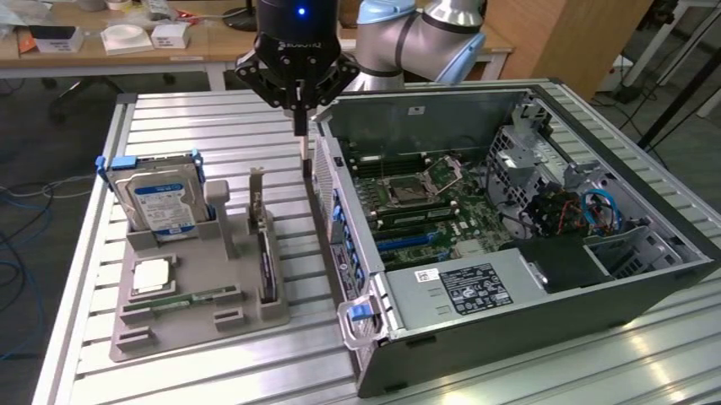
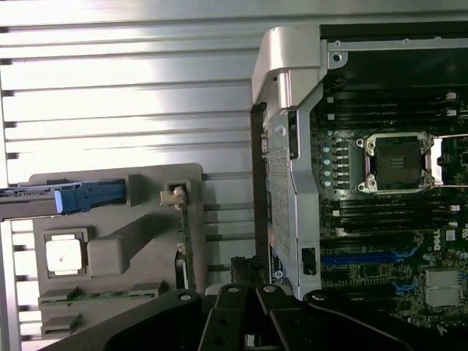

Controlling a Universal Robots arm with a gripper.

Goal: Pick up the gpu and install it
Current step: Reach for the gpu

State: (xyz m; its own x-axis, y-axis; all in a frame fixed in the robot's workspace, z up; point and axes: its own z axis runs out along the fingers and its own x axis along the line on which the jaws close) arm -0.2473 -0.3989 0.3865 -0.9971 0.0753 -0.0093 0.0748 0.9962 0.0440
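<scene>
Gpu (image 1: 266, 257): on edge in grey holder (image 1: 181, 327) on surface (image 1: 169, 118), bracket at far end, ungripped. Claw (image 1: 300, 125): shut, empty, poised beyond, over gap between holder and open computer case (image 1: 529, 329). Risk: lowered shut or off-line, likely to strike bracket or case wall instead of straddling card.

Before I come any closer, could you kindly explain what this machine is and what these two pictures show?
It is one robot arm with a claw at its end. One picture comes from a camera standing off the arm, the other from a camera on its wrist. On the slatted metal table lie a grey holder and an open computer case. The holder carries a hard drive, a processor chip and the gpu, a thin dark card standing on edge. The claw is shut, holds nothing, and hangs over the table between holder and case.
</scene>
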